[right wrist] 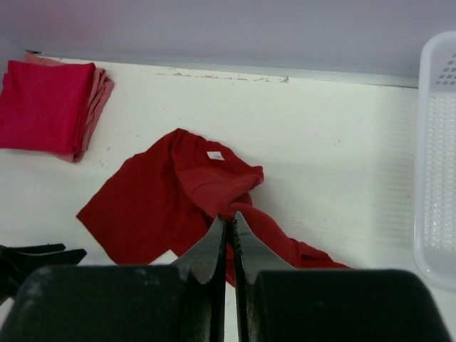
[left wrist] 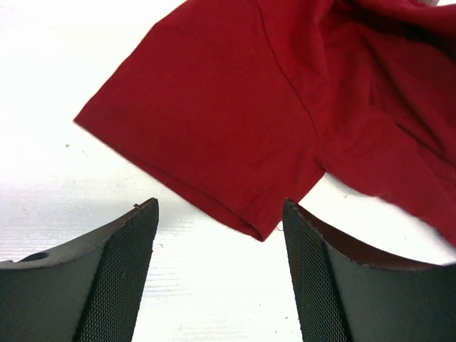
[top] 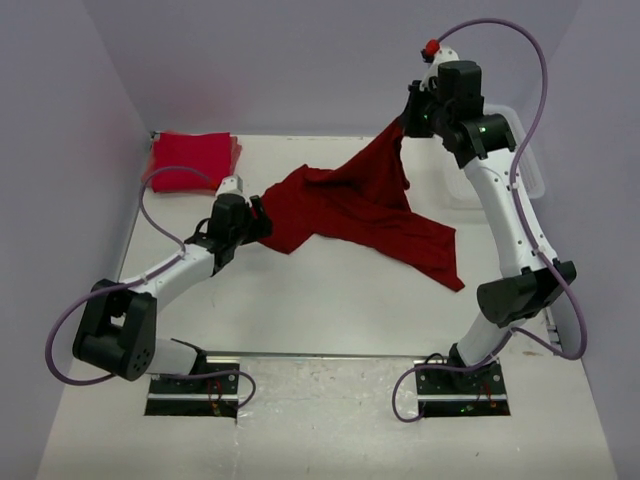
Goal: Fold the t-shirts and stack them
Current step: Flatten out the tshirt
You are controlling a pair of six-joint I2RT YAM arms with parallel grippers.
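Pinching a corner of the crimson t-shirt [top: 350, 210] aloft in the right gripper [right wrist: 229, 221], draping it long toward the folded stack [top: 190, 160]. Hovering with left gripper [left wrist: 221, 214] spread wide at the stack-side sleeve [left wrist: 206, 121], hem dead ahead, likely the nearer grab.

From above and behind the arm bases, the top external camera looks down on the whole white flat table [top: 330, 310]. The left wrist camera sits low and close, facing a sleeve of the crumpled dark red cloth t-shirt [left wrist: 214, 121]. The right wrist camera hangs higher, sharing with the top view that shirt, the folded bright red cloth stack [right wrist: 43, 107] and the white plastic lattice basket [right wrist: 436, 178].
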